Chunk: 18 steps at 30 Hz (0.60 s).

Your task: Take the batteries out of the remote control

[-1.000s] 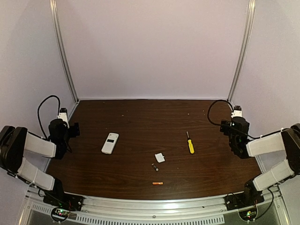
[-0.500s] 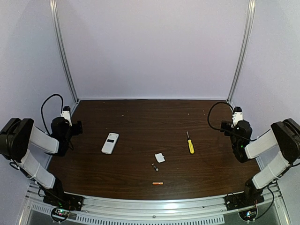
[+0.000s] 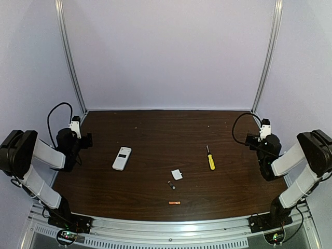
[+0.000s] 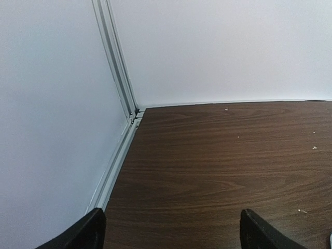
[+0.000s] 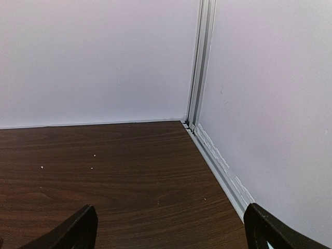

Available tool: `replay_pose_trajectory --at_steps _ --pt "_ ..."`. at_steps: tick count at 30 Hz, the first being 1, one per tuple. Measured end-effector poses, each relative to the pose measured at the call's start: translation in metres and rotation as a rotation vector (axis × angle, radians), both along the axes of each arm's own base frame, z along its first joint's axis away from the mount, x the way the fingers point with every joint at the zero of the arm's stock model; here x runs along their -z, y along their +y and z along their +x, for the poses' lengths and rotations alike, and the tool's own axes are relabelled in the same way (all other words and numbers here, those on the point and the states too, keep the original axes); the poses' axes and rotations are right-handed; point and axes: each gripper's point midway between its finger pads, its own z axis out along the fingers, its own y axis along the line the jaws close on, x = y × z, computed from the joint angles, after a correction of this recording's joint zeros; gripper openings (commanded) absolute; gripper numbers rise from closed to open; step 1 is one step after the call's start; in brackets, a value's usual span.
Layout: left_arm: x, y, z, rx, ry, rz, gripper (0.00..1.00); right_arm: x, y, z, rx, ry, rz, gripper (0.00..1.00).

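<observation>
Batteries, two, both loose on the table [image 3: 155, 129]: dark battery [image 3: 171, 184] near the middle, orange battery [image 3: 174, 203] nearer the front edge, the two apart. One remote control [image 3: 122, 158], display up, well to their left. One white square piece [image 3: 177, 174] just beside the dark battery; one screwdriver [image 3: 210, 158] further right. Left gripper [image 4: 171, 211] and right gripper [image 5: 170, 207] at opposite table edges, jaws wide, holding nothing
</observation>
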Motion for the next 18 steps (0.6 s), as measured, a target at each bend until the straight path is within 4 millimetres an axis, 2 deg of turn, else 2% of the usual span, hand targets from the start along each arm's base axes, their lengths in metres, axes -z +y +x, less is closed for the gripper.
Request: replay_pose_trajectory --at_steps 2,3,6,18 --pt "-0.003 -0.003 -0.004 0.018 -0.031 0.001 0.89 -0.001 0.0 0.0 0.0 -0.005 0.001 1.0" --pt "-0.003 -0.004 -0.009 0.024 -0.051 0.007 0.96 -0.002 0.0 0.0 0.0 -0.008 0.002 1.0" --pt "0.009 -0.007 -0.021 0.033 -0.038 0.021 0.98 -0.004 0.0 0.0 0.0 -0.015 0.003 1.0" --pt "-0.008 -0.007 -0.02 0.025 -0.115 0.025 0.97 -0.004 0.0 0.0 0.0 -0.02 0.003 1.0"
